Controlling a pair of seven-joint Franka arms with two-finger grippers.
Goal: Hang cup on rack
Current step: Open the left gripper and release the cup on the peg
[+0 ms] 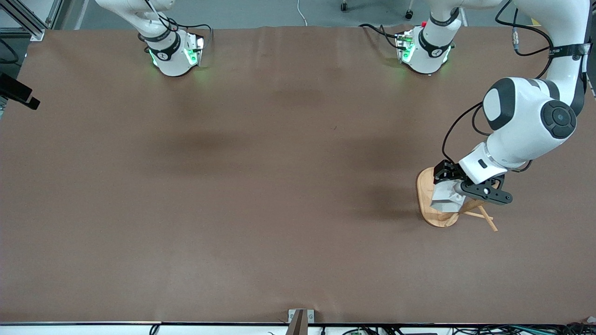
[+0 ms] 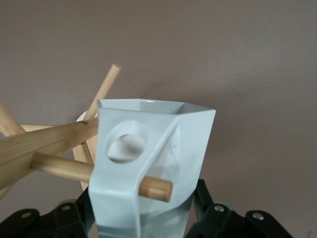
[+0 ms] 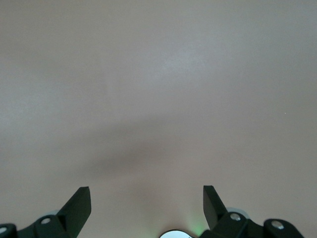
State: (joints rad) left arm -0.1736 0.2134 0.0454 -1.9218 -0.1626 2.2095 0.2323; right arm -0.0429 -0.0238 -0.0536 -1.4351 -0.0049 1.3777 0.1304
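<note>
While left gripper (image 1: 446,186) releases faceted white cup (image 1: 446,197) | wooden rack (image 1: 430,204) beneath | right gripper (image 3: 147,203) spread, waiting

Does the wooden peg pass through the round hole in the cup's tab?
No, the peg runs below the empty round hole of the cup.

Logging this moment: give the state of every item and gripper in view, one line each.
cup: being released at the rack, a peg showing in front of its tab, round hole unthreaded.
rack: upright on the table.
left gripper: opening around cup, over the rack.
right gripper: open, waiting above bare table.
</note>
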